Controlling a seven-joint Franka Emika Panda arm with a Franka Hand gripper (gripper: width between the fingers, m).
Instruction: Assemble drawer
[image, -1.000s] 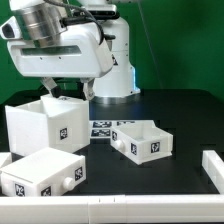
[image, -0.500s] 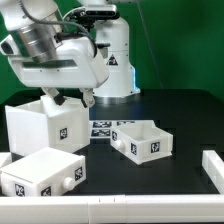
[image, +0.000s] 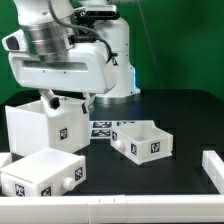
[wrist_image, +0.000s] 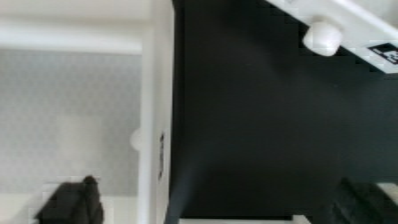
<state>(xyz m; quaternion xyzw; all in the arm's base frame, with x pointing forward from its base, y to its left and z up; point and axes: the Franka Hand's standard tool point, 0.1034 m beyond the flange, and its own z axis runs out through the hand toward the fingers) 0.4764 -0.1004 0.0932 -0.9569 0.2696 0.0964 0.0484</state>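
Note:
The drawer's large white cube housing (image: 40, 125) stands at the exterior view's left, its top open. One knobbed tray (image: 141, 141) lies at the centre right and another (image: 40, 175) lies in front of the housing. My gripper (image: 68, 102) is open just above the housing's right wall. In the wrist view my gripper (wrist_image: 228, 200) straddles that wall (wrist_image: 157, 100): one dark finger (wrist_image: 71, 198) is over the housing's inside, the other is over the black table. It holds nothing. A tray's knob (wrist_image: 324, 38) shows at the far edge of that view.
The marker board (image: 102, 128) lies on the black table between the housing and the centre tray. A white rail (image: 213, 168) stands at the exterior view's right, and a white border runs along the table's front edge.
The arm's wrist moved down a little, staying over the housing's right wall. The housing and both trays have not moved.

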